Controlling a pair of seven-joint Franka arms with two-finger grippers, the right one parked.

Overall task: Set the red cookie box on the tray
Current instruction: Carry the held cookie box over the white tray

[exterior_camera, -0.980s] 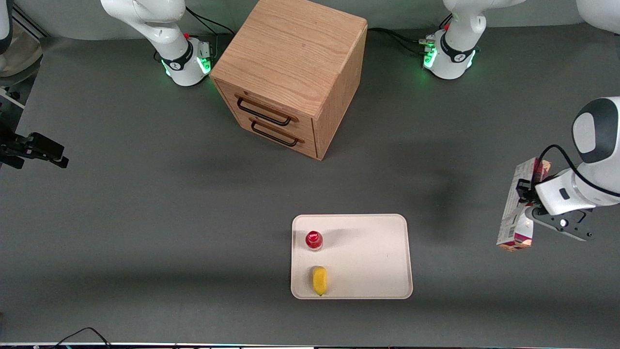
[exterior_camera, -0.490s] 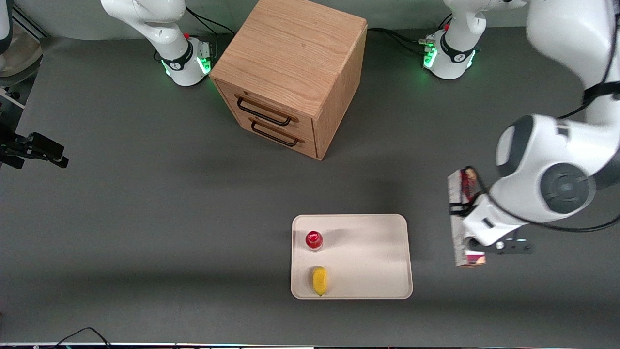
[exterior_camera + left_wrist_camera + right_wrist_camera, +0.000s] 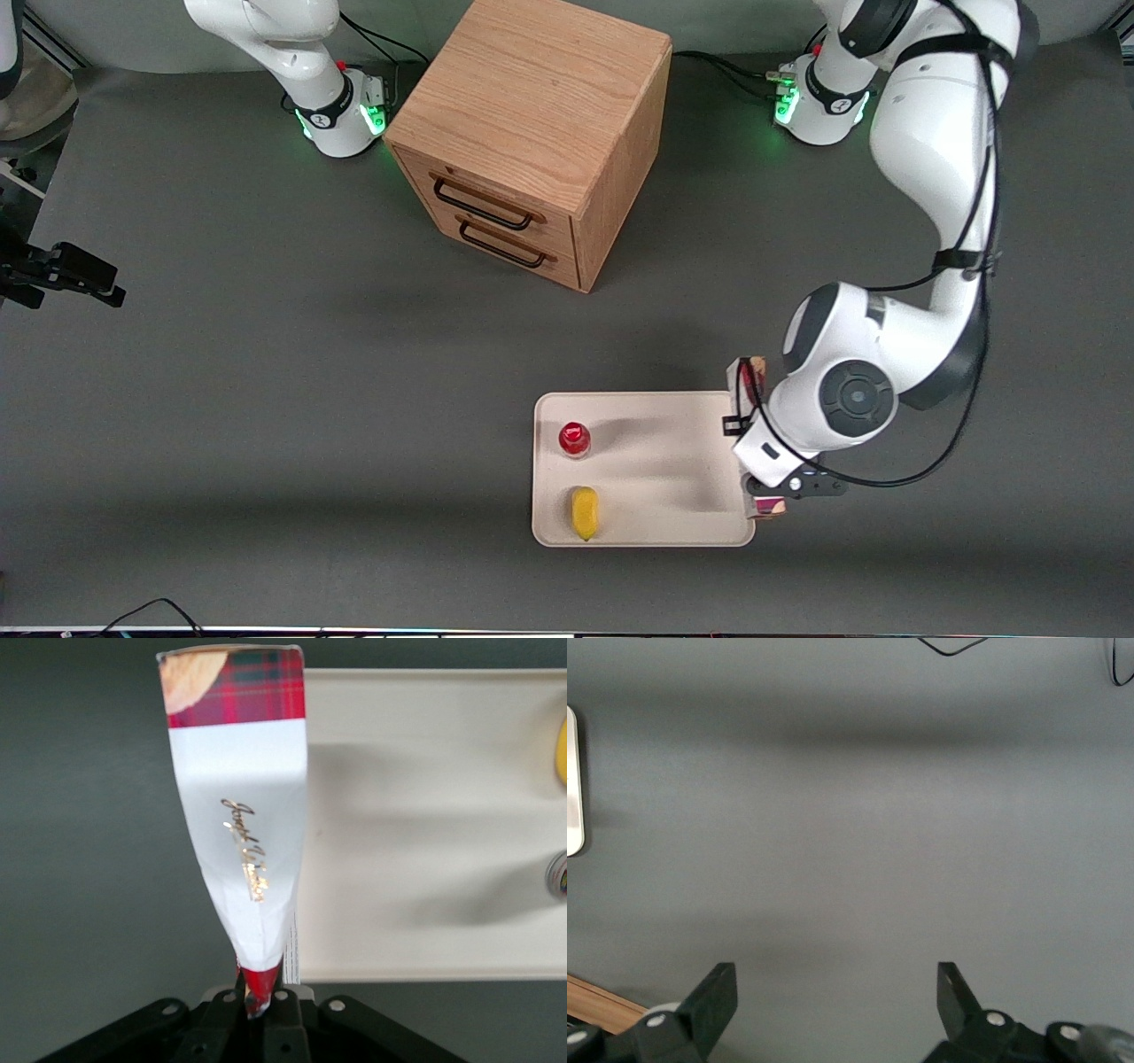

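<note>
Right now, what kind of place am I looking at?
Probably a robot lab: bare grey table, small wooden cabinet, and the gripper carrying the red cookie box, fingers shut on it, over the tray edge.

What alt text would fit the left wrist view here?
The gripper is shut on the red cookie box, holding it above the edge of the cream tray. Gray table lies beside the tray.

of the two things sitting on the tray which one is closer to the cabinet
The red-capped bottle; the yellow item lies nearer the front camera. The tool holds the red cookie box at the tray edge.
</note>
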